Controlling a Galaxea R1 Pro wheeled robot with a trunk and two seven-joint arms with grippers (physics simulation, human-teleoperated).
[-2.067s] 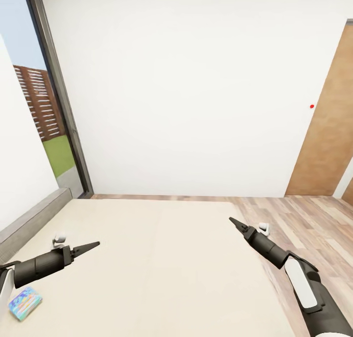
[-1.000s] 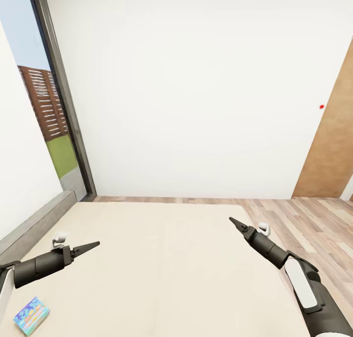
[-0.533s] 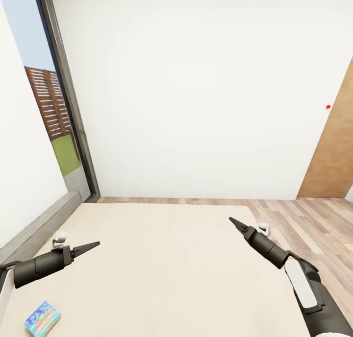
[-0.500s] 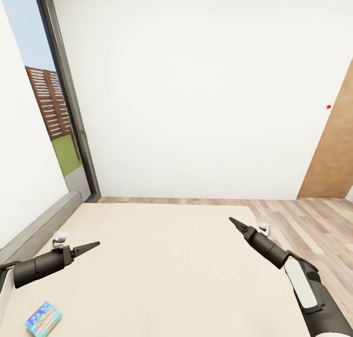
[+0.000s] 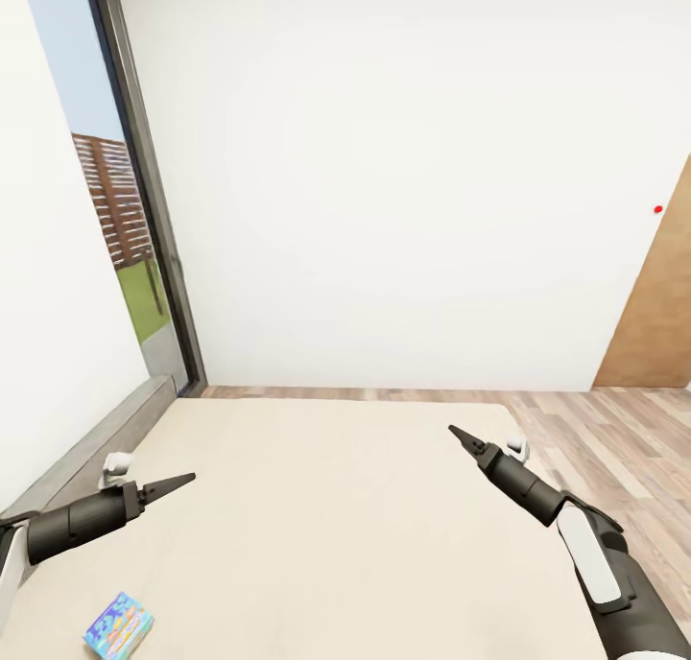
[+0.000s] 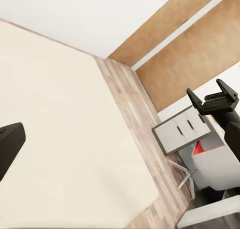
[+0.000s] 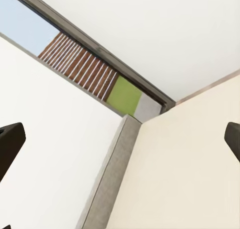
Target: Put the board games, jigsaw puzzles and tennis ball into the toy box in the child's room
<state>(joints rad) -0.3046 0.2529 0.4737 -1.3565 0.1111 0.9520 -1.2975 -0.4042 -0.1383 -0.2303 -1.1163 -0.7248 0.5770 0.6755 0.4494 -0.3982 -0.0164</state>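
A small blue board game [image 5: 118, 626] with orange-yellow print lies flat on the beige bed [image 5: 326, 526], near its front left corner. My left gripper [image 5: 182, 480] hovers over the bed, up and to the right of the box, open and empty. My right gripper [image 5: 457, 435] hangs over the bed's right half, open with nothing in it. In the right wrist view its two fingertips [image 7: 10, 139] stand far apart at the picture's edges. The left wrist view looks across the mattress to my right gripper [image 6: 212, 98]. The table and toy box are out of view.
A grey headboard [image 5: 106, 439] runs along the bed's left side below a tall dark-framed window [image 5: 144, 190]. Wood-plank floor [image 5: 614, 439] and a brown door [image 5: 662, 305] lie to the right. A white drawer unit [image 6: 182, 131] shows beyond the bed.
The whole view has swung left, so the window, door and blue box have shifted right in the picture. Both arms hold the same pose.
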